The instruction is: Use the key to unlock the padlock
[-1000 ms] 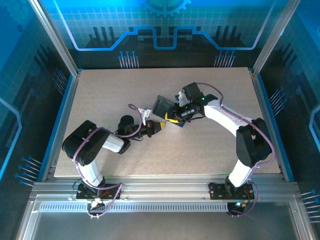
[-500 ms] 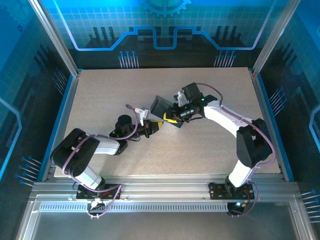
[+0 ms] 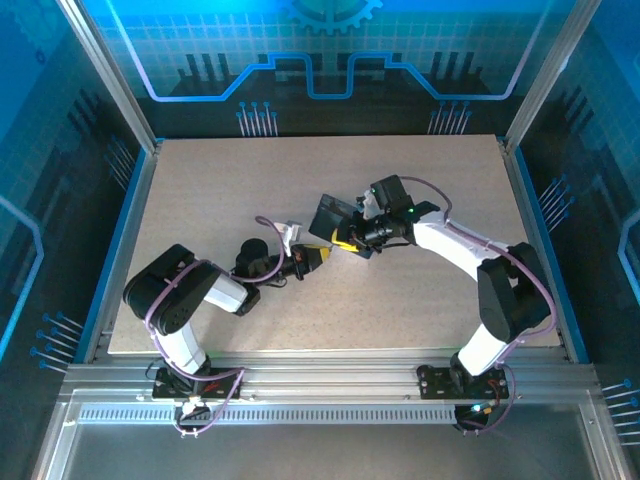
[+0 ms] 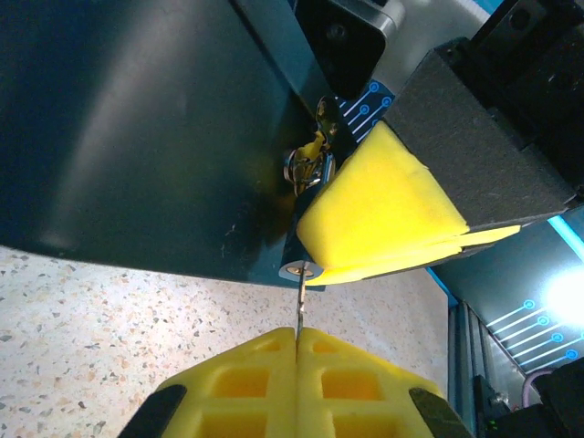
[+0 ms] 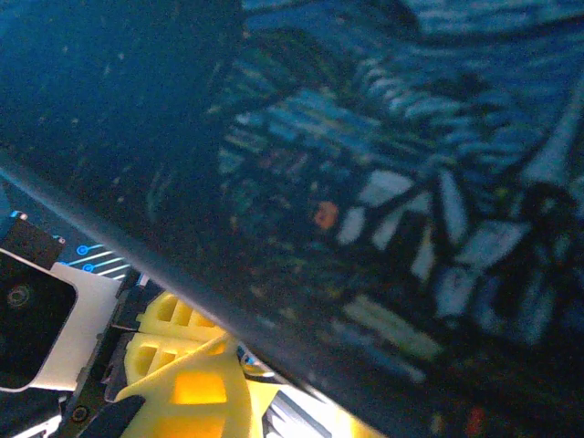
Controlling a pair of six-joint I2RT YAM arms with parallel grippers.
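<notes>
The step in hand is insertion: getting the key into the padlock, with no turn made yet. In the left wrist view the left gripper (image 4: pixel 297 336) is clenched on the key (image 4: pixel 298 306). Its yellow fingers are pressed flat together, and the thin blade stands straight out from the seam between them. The blade's tip meets the small silvery round face at the bottom end of the padlock (image 4: pixel 296 269), which I take to be the keyway. Whether the tip has entered or only touches the mouth is too small to tell.

The padlock is held well above the surface (image 4: pixel 109 310), against the lower edge of the dark-blue tin (image 4: pixel 137 137). The right gripper (image 4: pixel 319 260) comes in from the other side, its yellow fingers nearly together, and appears to be grasping the padlock body to steady it. Above the body is a cluster of silvery loops, probably the shackle, though I cannot sort them out. From overhead the two grippers meet nose to nose at the tin's near corner, in the middle of the surface.

The next move calls for a straight push along the blade's own line — no sideways drift, since so thin a key would likely bend or skid off the face. The right gripper should hold firm against that push. Only once the blade is seated does a wrist roll make sense — turning early would probably just twist the key in the grip.
</notes>
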